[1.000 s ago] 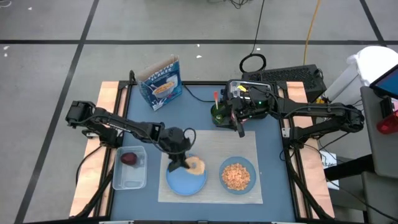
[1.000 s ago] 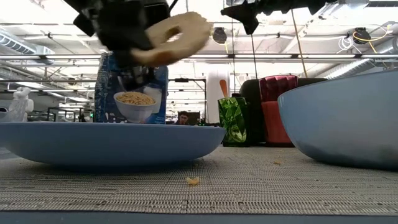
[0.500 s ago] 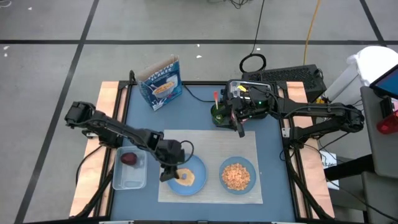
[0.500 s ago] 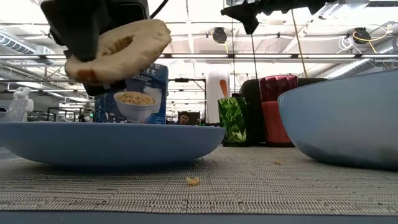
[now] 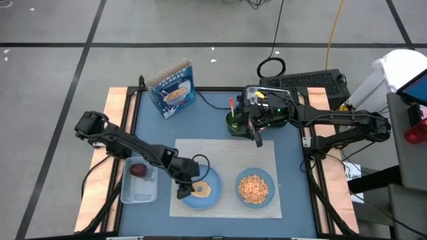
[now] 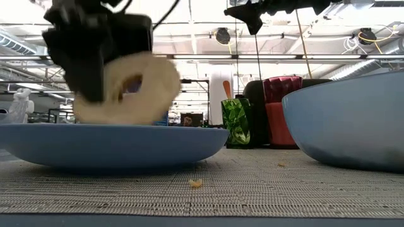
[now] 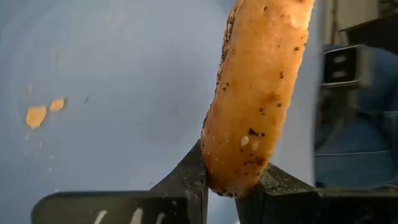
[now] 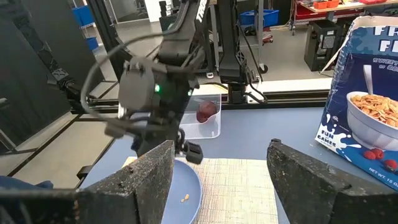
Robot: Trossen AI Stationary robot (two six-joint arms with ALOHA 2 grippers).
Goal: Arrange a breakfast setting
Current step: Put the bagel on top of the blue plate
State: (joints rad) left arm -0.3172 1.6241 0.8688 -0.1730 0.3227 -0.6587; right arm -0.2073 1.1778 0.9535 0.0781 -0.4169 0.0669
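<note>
While the beige woven placemat on the tabletop carries the light-blue plate at about 7 o'clock, the left pincer, clenched on the bagel tilted just above it, probably need only lower and release.

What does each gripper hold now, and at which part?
The left gripper holds the bagel, pinched at its edge, over the plate. The right gripper holds nothing.

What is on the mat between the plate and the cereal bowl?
In the low view, only bare mat with a crumb lies between plate and bowl; the high view shows a narrow gap.
</note>
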